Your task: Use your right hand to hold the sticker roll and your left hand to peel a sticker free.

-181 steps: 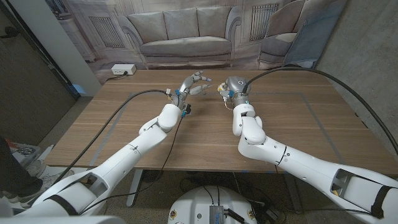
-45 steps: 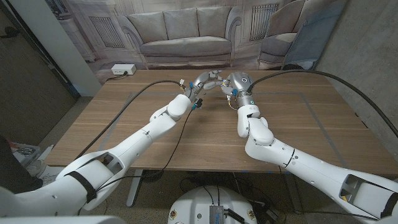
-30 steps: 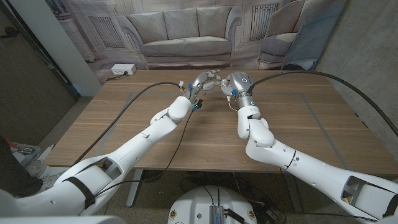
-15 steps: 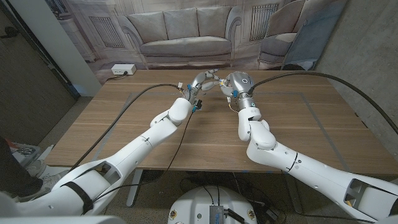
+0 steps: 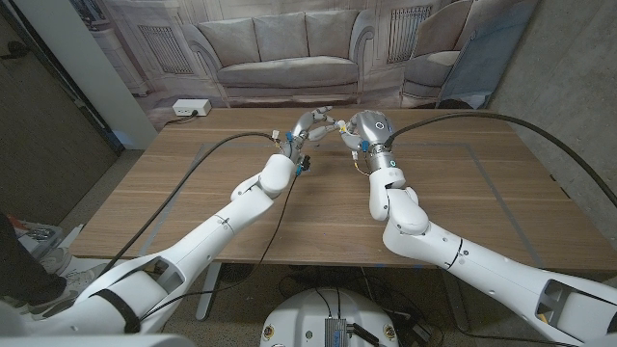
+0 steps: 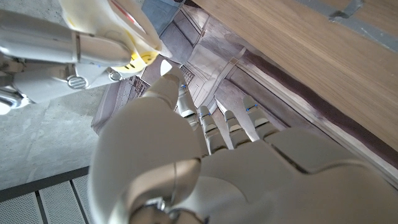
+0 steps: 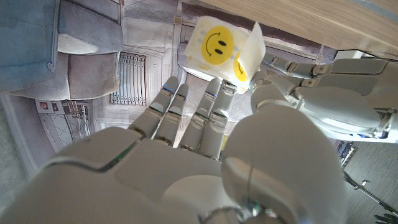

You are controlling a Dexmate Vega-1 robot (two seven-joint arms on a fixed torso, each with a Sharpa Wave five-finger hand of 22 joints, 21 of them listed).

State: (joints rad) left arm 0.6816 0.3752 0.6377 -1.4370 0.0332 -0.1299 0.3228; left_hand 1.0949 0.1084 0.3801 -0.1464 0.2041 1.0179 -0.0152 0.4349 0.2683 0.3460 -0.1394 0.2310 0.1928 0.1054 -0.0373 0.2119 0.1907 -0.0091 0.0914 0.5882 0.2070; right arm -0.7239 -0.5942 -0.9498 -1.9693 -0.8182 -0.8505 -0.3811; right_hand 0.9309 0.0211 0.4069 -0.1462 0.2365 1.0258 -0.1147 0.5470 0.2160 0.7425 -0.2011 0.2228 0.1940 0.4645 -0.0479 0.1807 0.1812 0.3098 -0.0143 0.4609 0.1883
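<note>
A white sticker roll (image 7: 217, 42) with yellow smiley stickers is held up by the fingertips of my right hand (image 7: 205, 149), above the far middle of the table (image 5: 318, 202). A white flap (image 7: 252, 45) stands loose from the roll, with a yellow sticker (image 7: 239, 67) beside it. My left hand (image 7: 323, 102) reaches in from the side, its thumb tip at that sticker's edge. In the left wrist view the left hand (image 6: 205, 155) points its thumb at the roll (image 6: 134, 31). I cannot see a pinch. In the head view the left hand (image 5: 313, 123) and right hand (image 5: 364, 127) face each other.
A white power strip (image 5: 189, 109) lies at the table's far left corner. Black cables (image 5: 222, 145) trail from both arms across the wood. A backdrop printed with a sofa (image 5: 280, 58) hangs behind the table. A person's shoe (image 5: 43, 258) shows at the left edge.
Both hands have drawn together at the far middle since six seconds ago. In the last half second the left hand has shifted slightly left, away from the right hand.
</note>
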